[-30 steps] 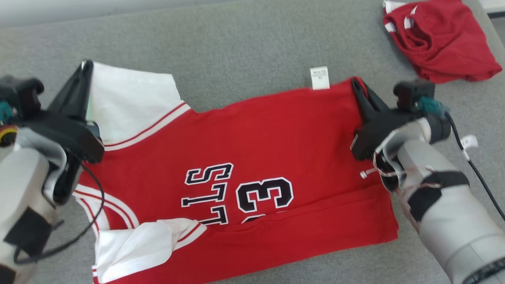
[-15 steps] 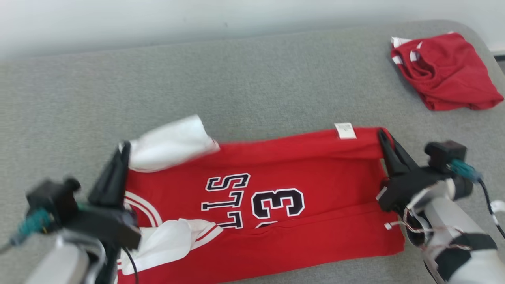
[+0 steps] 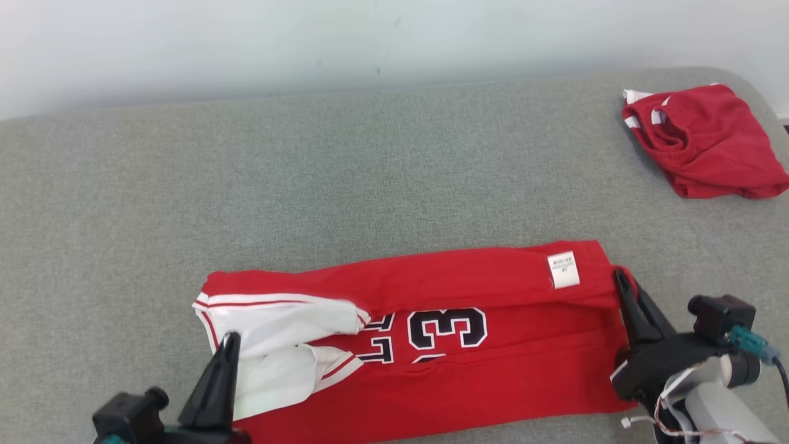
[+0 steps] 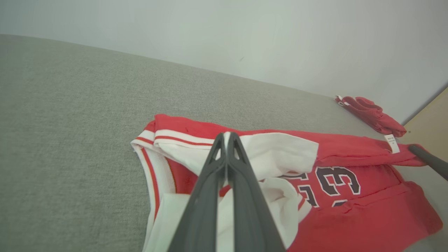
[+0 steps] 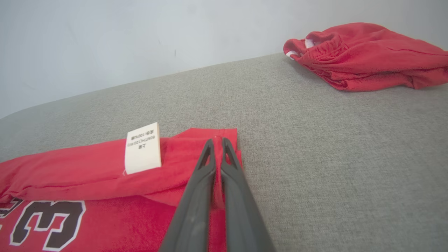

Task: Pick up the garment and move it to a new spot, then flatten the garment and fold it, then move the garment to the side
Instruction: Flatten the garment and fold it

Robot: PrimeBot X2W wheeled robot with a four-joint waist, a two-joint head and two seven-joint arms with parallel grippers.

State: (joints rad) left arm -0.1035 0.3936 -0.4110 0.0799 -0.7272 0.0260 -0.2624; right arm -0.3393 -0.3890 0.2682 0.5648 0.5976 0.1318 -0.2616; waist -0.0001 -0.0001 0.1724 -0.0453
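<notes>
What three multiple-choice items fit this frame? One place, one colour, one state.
1. Where does the crumpled red garment lie on the grey surface?
A) far right corner
B) near left edge
C) dead centre

2. What colour are the sleeves of the jersey?
A) blue
B) white
C) black

3. How is the right hand?
A) wide open
B) half open, touching nothing
C) shut on the jersey's corner

Key:
1 A: it sits at the head view's upper right, apart from the jersey.
2 B: the sleeves are white with red stripes.
3 C: its fingers meet with red cloth between the tips.
</notes>
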